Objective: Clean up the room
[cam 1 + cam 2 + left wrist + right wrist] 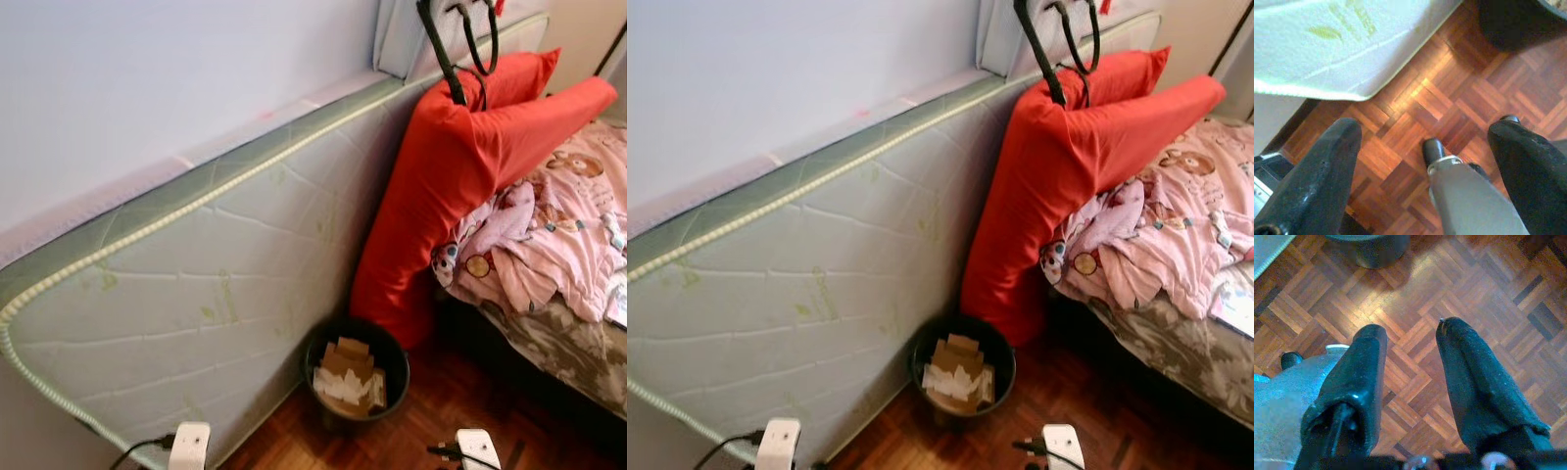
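A black waste bin (356, 370) holding cardboard and paper scraps stands on the parquet floor (441, 411), between a leaning mattress (196, 294) and the bed. Two long red pillows (451, 166) lean against the mattress at the head of the bed. A crumpled pink blanket (549, 225) with cartoon prints lies on the bed. My left gripper (1425, 129) hangs open over bare parquet near the mattress corner (1327, 58), nothing between its fingers. My right gripper (1410, 328) is also open and empty above the floor, with the bin's base (1376, 249) a short way beyond it.
The mattress stands on edge against a pale wall (147, 78). A black strap (441, 49) hangs over the top pillow. The bed's patterned side (568, 343) closes off the right. A cable (137, 448) runs to the white device on my left gripper. My grey leg (1469, 200) is between the left fingers.
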